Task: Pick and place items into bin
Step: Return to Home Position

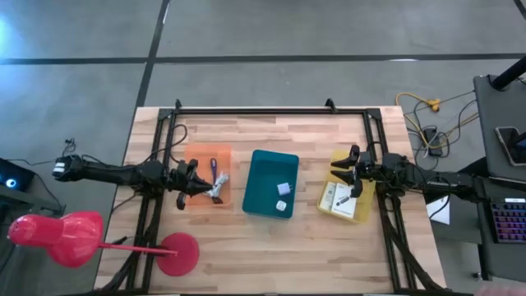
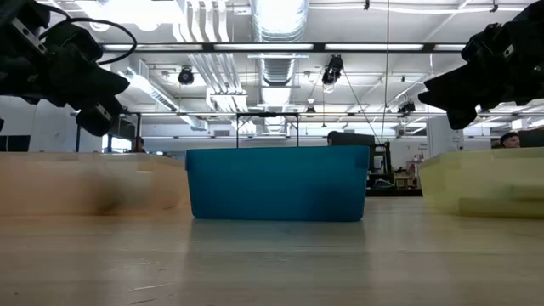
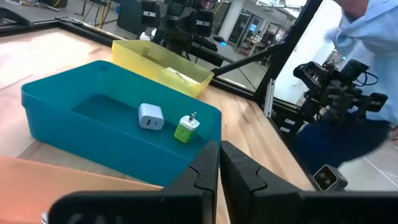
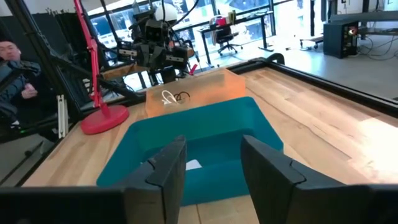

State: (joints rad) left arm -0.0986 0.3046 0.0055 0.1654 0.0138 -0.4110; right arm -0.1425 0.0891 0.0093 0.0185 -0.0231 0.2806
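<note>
The teal bin (image 1: 265, 156) stands mid-table and holds a small white cube (image 3: 150, 116) and a green plug-like piece (image 3: 186, 127). My left gripper (image 3: 219, 165) hovers shut and empty over the left part of the orange tray (image 1: 205, 152). On this tray's floor lie a thin purple stick (image 1: 213, 169), black wiry pieces (image 1: 223, 177) and a pale cable (image 1: 215, 194). My right gripper (image 4: 211, 165) is open and empty above the yellow tray (image 1: 341, 158). That tray holds flat white packets (image 1: 345, 200).
A pink-red lamp-like stand (image 1: 57, 234) lies across the table's near left corner, its round base (image 1: 178, 253) on the wood. A black frame (image 1: 271, 109) runs along the far edge and down both sides. People sit beyond the table (image 4: 9, 56). Bare wood lies near the bin.
</note>
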